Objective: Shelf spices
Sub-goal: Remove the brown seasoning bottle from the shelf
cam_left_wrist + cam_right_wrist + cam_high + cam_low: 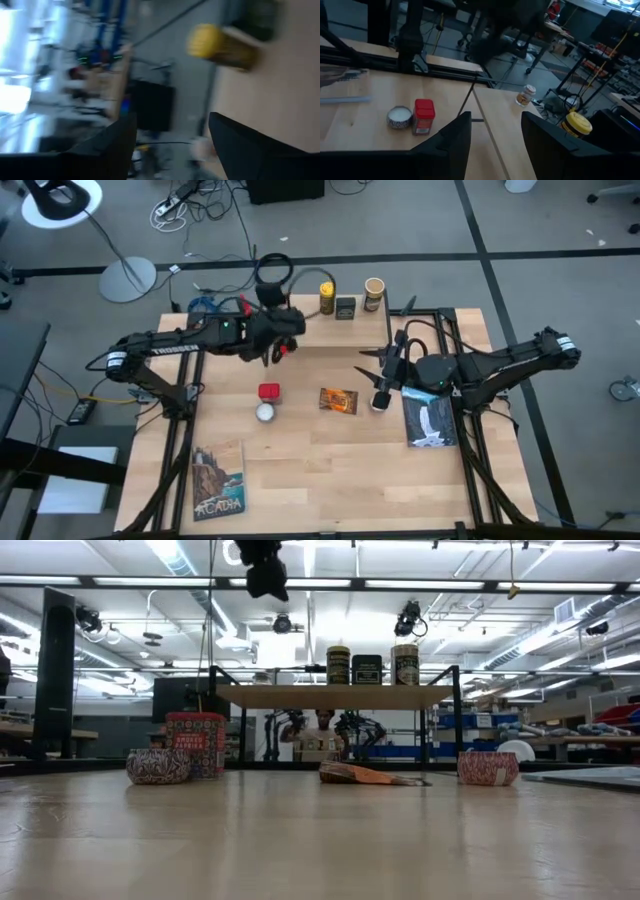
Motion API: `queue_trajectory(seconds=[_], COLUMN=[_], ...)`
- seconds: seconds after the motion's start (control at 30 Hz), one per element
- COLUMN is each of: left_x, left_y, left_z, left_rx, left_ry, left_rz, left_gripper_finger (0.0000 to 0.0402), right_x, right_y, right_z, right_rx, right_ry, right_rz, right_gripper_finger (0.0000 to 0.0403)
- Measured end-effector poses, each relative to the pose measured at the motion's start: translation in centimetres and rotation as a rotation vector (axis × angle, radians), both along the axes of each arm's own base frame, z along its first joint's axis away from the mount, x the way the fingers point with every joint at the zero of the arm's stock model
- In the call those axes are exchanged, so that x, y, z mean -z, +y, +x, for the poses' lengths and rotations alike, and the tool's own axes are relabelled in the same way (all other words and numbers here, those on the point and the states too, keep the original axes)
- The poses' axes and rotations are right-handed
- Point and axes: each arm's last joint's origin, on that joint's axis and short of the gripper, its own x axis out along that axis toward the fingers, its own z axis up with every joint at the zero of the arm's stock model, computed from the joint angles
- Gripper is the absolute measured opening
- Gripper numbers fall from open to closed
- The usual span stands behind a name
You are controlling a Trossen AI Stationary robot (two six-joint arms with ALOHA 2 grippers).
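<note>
The shelf stands at the table's far edge. On it are a yellow-lidded dark jar, a dark tin and a tan jar. A small pale-capped jar stands upright near the plank's left end. On the table lie a red tin and an orange packet. My left gripper hangs open and raised by the shelf's left end, holding nothing. My right gripper hovers open right of the packet, with nothing between its fingers.
A white-topped round tub stands beside the red tin, and another below my right gripper. Picture books lie at the near left and at the right. Bare tabletop stretches along the near middle.
</note>
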Motion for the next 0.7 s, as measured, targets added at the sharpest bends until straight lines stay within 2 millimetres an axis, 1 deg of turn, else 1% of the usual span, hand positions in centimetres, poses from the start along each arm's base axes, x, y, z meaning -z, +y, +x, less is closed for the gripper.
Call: queue_trajectory(seconds=[0.13,0.23,0.3,0.4,0.47,0.53,0.6,0.7], left_x=[-1.9,-2.5,-2.7,-3.1,-3.3,-3.9,-4.8,-6.1], left_y=[1.1,2.1,3.4,5.7,7.5,9.2,10.5,11.9], left_z=[0.1,-0.1,-0.4,-1.7,-3.1,-4.7,-6.2,-8.1], left_rx=[-0.15,-0.149,-0.134,-0.126,-0.111,-0.084,-0.044,-0.018], left_ry=[-0.064,-0.016,0.008,-0.007,-0.044,-0.124,-0.207,-0.266], left_rz=[0.156,0.194,0.182,0.088,-0.036,-0.183,-0.307,-0.413], left_gripper_finger=[0.0226,0.0202,0.0191,0.0183,0.0183,0.0182,0.0182,0.0182], right_x=[0.2,0.2,0.3,0.3,0.3,0.3,0.3,0.2], right_y=[0.0,0.0,0.0,0.3,0.5,0.6,0.6,0.7], right_z=[0.0,0.0,-0.1,-0.1,-0.2,-0.2,-0.2,-0.2], right_rx=[-0.001,-0.001,-0.003,-0.015,-0.023,-0.03,-0.034,-0.036], right_ry=[0.018,0.023,0.029,0.035,0.035,0.038,0.039,0.033], right_rz=[-0.005,-0.007,-0.008,-0.009,-0.009,-0.016,-0.024,-0.029], right_gripper_finger=[0.0173,0.0173,0.0173,0.0173,0.0173,0.0173,0.0173,0.0173])
